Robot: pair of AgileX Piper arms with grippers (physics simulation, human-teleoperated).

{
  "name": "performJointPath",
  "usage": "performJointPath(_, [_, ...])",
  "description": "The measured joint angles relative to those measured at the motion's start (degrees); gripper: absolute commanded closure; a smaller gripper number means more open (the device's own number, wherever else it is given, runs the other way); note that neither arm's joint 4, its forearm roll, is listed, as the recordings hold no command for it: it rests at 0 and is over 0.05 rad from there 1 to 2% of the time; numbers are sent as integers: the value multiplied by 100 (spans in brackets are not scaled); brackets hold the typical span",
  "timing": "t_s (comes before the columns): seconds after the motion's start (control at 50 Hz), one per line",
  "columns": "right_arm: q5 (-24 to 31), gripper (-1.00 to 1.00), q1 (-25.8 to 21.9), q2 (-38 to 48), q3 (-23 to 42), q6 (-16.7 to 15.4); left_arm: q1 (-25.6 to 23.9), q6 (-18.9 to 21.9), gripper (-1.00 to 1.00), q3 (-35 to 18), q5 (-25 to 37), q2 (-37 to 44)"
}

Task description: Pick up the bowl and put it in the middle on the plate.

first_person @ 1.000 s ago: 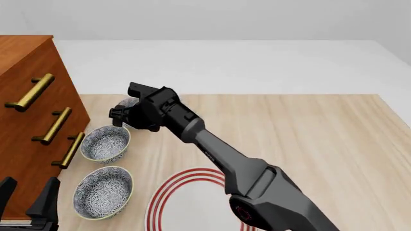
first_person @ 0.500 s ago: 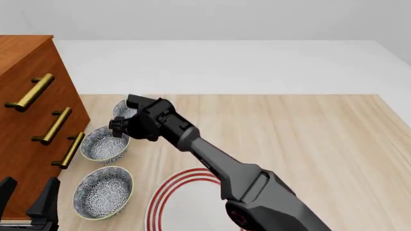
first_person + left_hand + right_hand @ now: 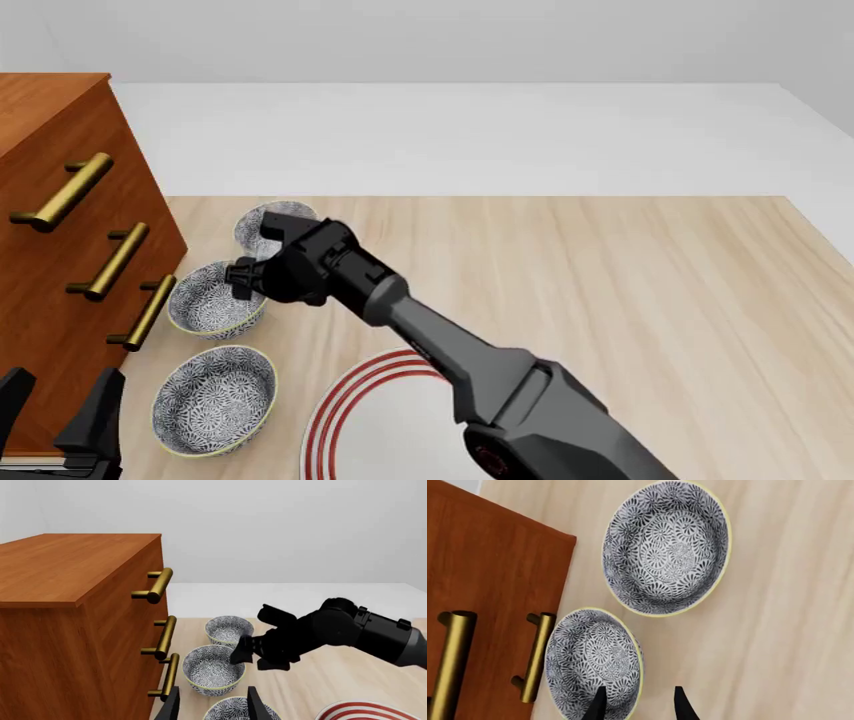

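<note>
- Right gripper (image 3: 244,277) hangs over the middle bowl (image 3: 214,298), by the side of it that faces the plate. Its two fingers are a little way apart and hold nothing. In the right wrist view one fingertip (image 3: 598,704) is over the bowl's inside and the other is over the tabletop (image 3: 601,280), so the rim sits between them. I cannot tell if they touch it yet.
- Left gripper (image 3: 56,420) waits near the dresser (image 3: 54,250), open and empty.
- Plate (image 3: 360,420), wide and white with red rings, lies on the tabletop near the arms, partly under the right arm.
- Three bowls that look alike sit in a row beside the dresser: the far bowl (image 3: 260,226), the middle bowl, and the near bowl (image 3: 214,397).
- I think the middle bowl is hard, smooth and a bit slippery, and it could chip if dropped. It looks light. The thin rim is the best place to pinch, one finger inside and one outside.
</note>
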State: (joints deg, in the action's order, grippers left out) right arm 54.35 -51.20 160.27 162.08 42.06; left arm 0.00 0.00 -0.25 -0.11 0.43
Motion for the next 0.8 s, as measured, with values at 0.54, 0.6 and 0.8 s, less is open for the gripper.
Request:
performJointPath(0.54, [-52,-100,-26,143,3,-21,0,0,-100,0,0,0])
performJointPath(0.6, [-59,-100,-31,161,3,-20,0,0,-100,0,0,0])
performJointPath(0.8, [-77,-100,-32,227,4,-10,0,0,-100,0,0,0])
